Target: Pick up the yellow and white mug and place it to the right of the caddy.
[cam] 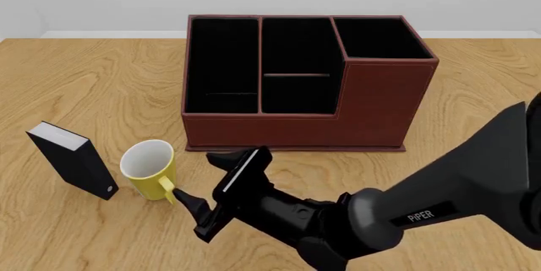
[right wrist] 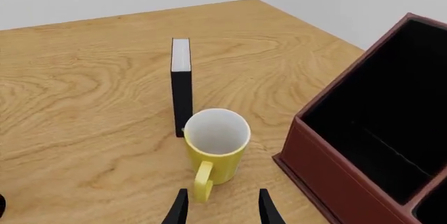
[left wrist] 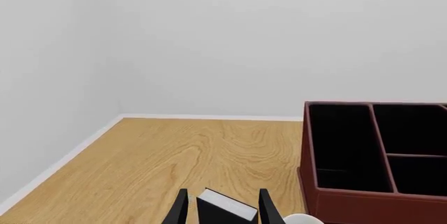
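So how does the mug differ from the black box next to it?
The mug is round, yellow outside and white inside, open at the top, with a loop handle; the black box is a flat closed slab with a light top face. The box stands taller than the mug. The mug's handle points toward the right gripper, while the box lies on the mug's far side from it. Both stand upright on the table, left of the caddy.
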